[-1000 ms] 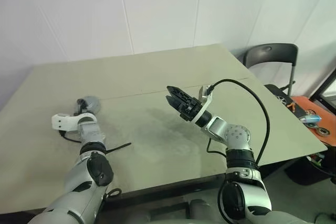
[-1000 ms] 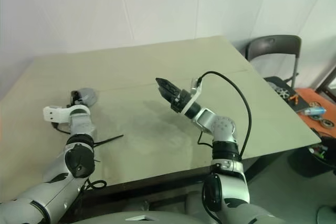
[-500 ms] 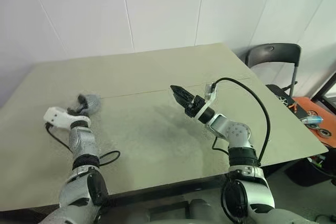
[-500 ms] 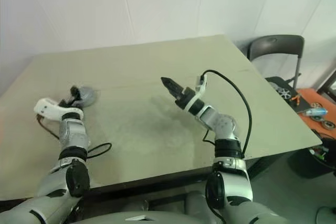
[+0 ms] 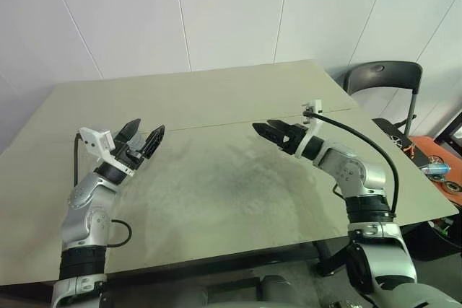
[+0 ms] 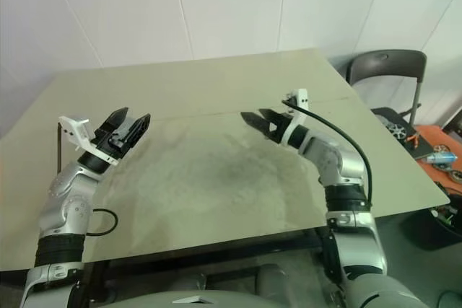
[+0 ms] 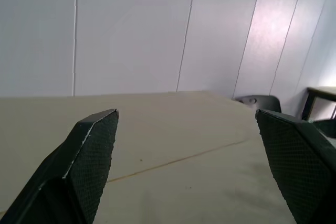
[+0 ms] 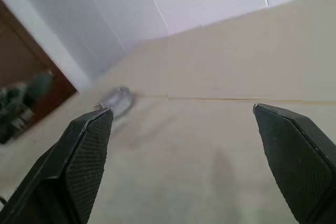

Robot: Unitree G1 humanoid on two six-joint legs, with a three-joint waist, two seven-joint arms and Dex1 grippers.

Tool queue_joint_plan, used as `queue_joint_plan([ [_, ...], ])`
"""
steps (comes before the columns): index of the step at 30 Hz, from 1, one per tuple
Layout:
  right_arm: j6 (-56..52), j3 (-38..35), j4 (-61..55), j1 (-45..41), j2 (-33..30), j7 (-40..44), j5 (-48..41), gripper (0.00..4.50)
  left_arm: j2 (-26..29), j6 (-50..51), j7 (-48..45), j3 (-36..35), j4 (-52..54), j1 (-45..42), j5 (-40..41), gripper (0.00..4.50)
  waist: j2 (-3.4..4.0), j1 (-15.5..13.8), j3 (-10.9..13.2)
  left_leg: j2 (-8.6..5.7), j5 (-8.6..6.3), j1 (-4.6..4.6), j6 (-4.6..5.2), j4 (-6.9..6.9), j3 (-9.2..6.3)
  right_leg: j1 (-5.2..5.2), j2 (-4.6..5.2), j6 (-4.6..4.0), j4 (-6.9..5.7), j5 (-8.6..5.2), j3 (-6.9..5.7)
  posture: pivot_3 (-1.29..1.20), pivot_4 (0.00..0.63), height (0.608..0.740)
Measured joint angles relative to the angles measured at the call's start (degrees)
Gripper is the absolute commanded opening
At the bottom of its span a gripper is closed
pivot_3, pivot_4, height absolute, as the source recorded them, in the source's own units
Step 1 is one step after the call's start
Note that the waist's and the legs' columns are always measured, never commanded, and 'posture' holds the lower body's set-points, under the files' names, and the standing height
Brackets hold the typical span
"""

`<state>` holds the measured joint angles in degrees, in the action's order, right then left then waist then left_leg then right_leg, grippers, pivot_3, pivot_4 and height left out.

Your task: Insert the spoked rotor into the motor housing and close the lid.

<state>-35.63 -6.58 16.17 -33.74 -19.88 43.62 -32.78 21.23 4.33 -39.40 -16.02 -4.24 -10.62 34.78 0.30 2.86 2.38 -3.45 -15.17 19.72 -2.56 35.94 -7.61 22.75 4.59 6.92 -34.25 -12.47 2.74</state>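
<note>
A blurred silver-grey round thing lying on the table in the right wrist view is the motor housing (image 8: 119, 100). The spoked rotor is out of view. My left gripper (image 5: 148, 129) hangs above the table's left part, open and empty, its two fingers (image 7: 89, 150) wide apart. My right gripper (image 5: 266, 128) is held level over the middle of the table (image 5: 216, 99), pointing left. It too is open, with nothing between its fingers (image 8: 89, 150). In the head views the housing is hidden around the left gripper.
A dark chair (image 5: 379, 77) stands past the table's far right corner. An orange surface with small tools (image 5: 437, 167) lies to the right, below table height. A thin seam (image 5: 209, 126) crosses the tabletop. A black cable (image 5: 364, 142) arcs over my right forearm.
My left arm has lifted off the table beside the housing and rolled, its gripper now tilted up and to the right. My right gripper moved right and rolled. The head camera has also shifted.
</note>
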Motion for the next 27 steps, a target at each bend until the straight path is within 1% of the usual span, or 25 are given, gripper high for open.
queue_joint_plan([
  [5, -0.4, 1.3, -2.2, 0.3, -0.3, 1.4, 0.4, 4.50, -1.2, 0.4, 0.2, 3.0, 5.2, 3.4, -1.3, 4.44, -0.02, -0.6, 0.0, 0.00, 0.00, 0.00, 0.00, -0.01, 0.00, 0.00, 0.00, -0.03, 0.00, -0.01, 0.00, 0.00, 0.000, 0.740],
  [9, -2.3, 4.3, -2.6, 0.4, -0.1, 4.3, 0.5, 4.50, -0.2, 0.5, 0.9, 4.6, 6.7, 5.0, -4.6, 4.44, -0.02, -0.5, 0.0, 0.00, 0.00, 0.00, 0.00, -0.01, 0.03, 0.01, 0.00, -0.04, 0.01, -0.01, 0.01, 0.00, 0.000, 0.740],
  [12, -1.3, 5.1, -1.8, -0.3, 2.0, 4.3, 1.3, 4.50, 2.0, 1.7, 0.2, 4.1, 7.9, 6.1, -4.5, 4.44, -0.03, -0.3, 0.1, 0.03, 0.00, 0.00, 0.00, -0.04, 0.03, 0.06, -0.02, -0.05, -0.02, -0.01, 0.01, 0.00, 0.000, 0.740],
  [16, 2.8, 7.2, 3.8, -3.0, 5.2, 4.9, 4.5, 4.50, 4.5, 3.1, -0.8, 2.6, 11.7, 8.9, -3.2, 4.44, 0.02, -0.4, 0.1, 0.06, 0.00, -0.03, -0.01, -0.06, 0.06, 0.06, -0.01, -0.06, 0.00, 0.00, 0.01, 0.00, 0.000, 0.740],
  [18, 5.0, 9.4, 5.7, -3.7, 7.2, 5.8, 6.2, 4.50, 5.2, 3.3, -1.1, 1.4, 12.5, 11.1, -3.0, 4.44, 0.03, -0.3, 0.1, 0.06, 0.00, -0.02, -0.01, -0.10, 0.06, 0.09, -0.01, -0.06, 0.01, 0.00, 0.00, 0.00, 0.000, 0.740],
  [21, 6.8, 10.7, 6.8, -3.7, 8.5, 7.4, 7.5, 4.50, 5.3, 4.2, -1.3, 1.3, 15.6, 14.3, -2.6, 4.44, 0.02, -0.7, 0.2, 0.04, 0.00, 0.20, -0.01, -0.06, 0.03, 0.23, 0.03, -0.07, 0.04, 0.01, 0.00, 0.00, 0.000, 0.740],
  [23, 7.7, 10.6, 6.7, -4.0, 8.8, 8.9, 7.4, 4.50, 6.1, 4.4, -1.4, 1.3, 16.4, 14.7, -2.6, 4.44, 0.02, -0.9, 0.2, 0.02, 0.00, 0.43, -0.01, 0.07, 0.00, 0.42, 0.02, -0.10, 0.00, 0.04, -0.01, 0.00, 0.000, 0.740],
  [27, 8.6, 10.6, 6.7, -4.4, 8.8, 11.9, 7.4, 4.50, 8.1, 5.5, -1.6, 0.8, 18.2, 14.9, -2.5, 4.44, 0.04, -0.5, 0.2, 0.03, 0.00, 0.42, -0.02, 0.07, 0.03, 0.44, 0.00, -0.14, -0.02, 0.06, -0.01, 0.00, 0.000, 0.740],
])
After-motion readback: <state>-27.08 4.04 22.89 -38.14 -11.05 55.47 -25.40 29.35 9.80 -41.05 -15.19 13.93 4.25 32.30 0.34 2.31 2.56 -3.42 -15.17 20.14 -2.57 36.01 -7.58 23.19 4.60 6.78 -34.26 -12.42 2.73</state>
